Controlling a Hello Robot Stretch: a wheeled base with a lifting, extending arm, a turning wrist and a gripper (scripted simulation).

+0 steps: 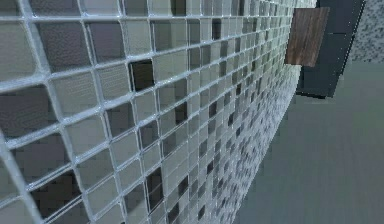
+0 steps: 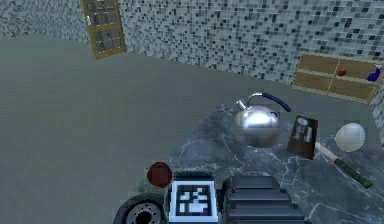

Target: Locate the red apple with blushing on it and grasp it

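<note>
Apple [image 2: 158, 174], round, dark red; pointing and long axis indiscernible.

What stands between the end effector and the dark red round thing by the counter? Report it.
Nothing visible. The dark red round thing, likely the apple, lies by the counter's left edge, just up from the end effector in the arm side view. The kettle stands well right.

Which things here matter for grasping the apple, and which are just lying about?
Job: dark red round thing by the counter corner, likely the apple; gripper near it.
Lying about: shiny kettle, brown box, white egg-shaped thing, on the counter; low wooden shelf by the wall.
</note>
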